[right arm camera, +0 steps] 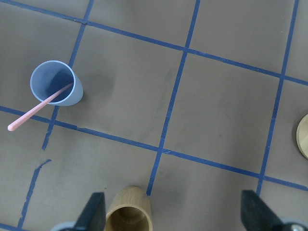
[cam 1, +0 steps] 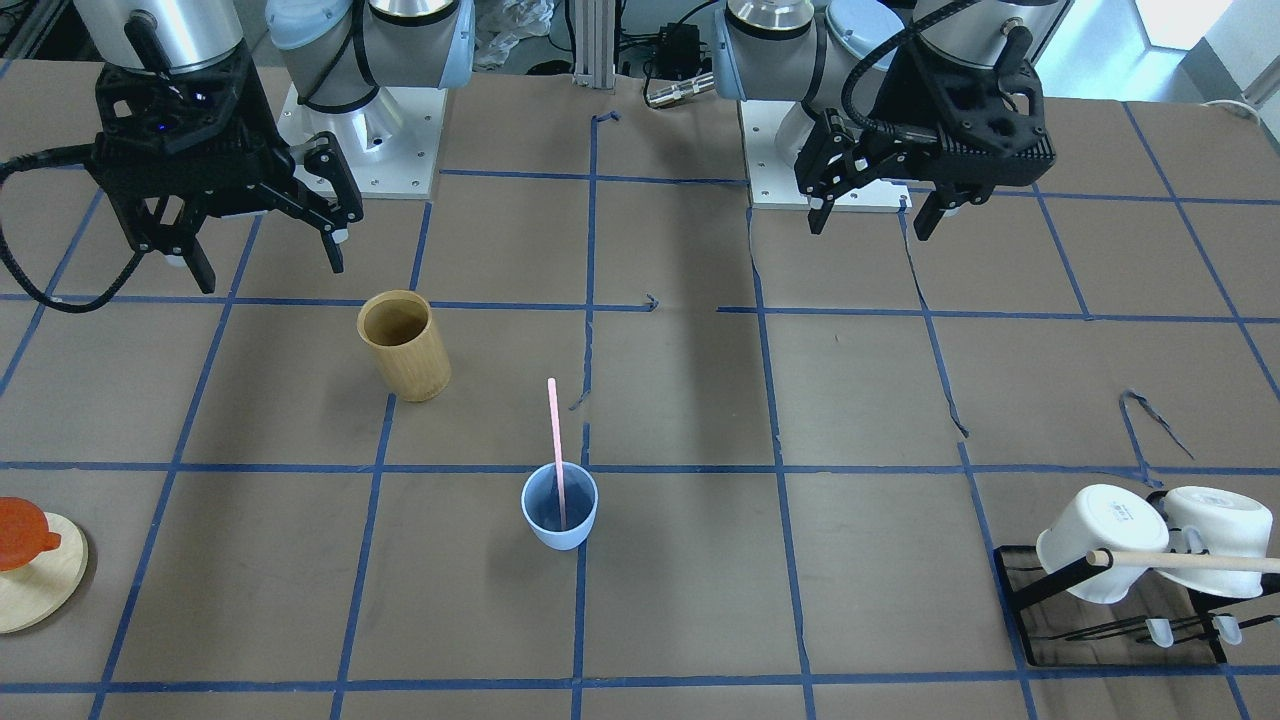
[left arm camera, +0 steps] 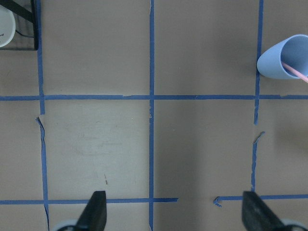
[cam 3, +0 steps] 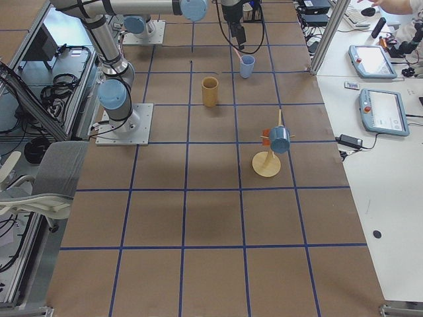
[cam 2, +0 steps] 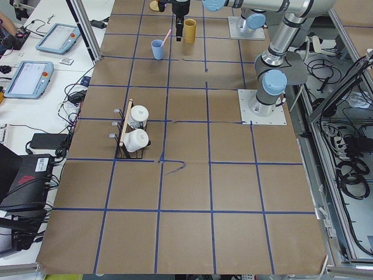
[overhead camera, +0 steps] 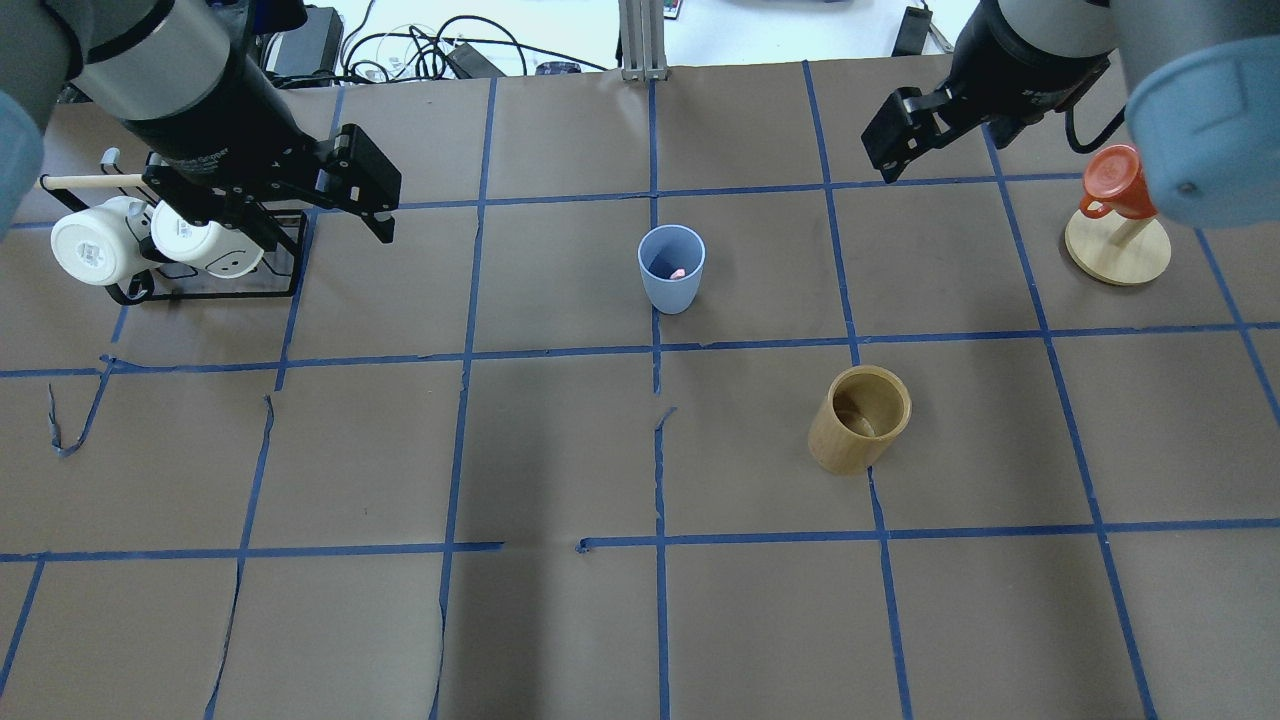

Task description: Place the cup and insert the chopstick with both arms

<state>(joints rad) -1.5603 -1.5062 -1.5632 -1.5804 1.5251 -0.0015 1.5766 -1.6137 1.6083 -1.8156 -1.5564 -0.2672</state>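
The light-blue cup (cam 1: 560, 522) stands upright near the table's middle, also in the overhead view (overhead camera: 671, 270) and both wrist views (left arm camera: 280, 60) (right arm camera: 57, 84). The pale-pink chopstick (cam 1: 553, 435) stands in the cup and leans on its rim; it also shows in the right wrist view (right arm camera: 33, 114). My left gripper (cam 1: 870, 225) (left arm camera: 175, 214) is open and empty, high above the table and well off to the cup's side. My right gripper (cam 1: 270, 270) (right arm camera: 174, 214) is open and empty, raised beyond the bamboo cylinder.
A tan bamboo cylinder (cam 1: 405, 345) (overhead camera: 858, 418) stands between the cup and my right arm. A black rack with two white mugs (cam 1: 1105, 540) and a wooden rod (cam 1: 1190, 562) sits on my left. A red mug on a wooden stand (overhead camera: 1117, 250) sits at my far right.
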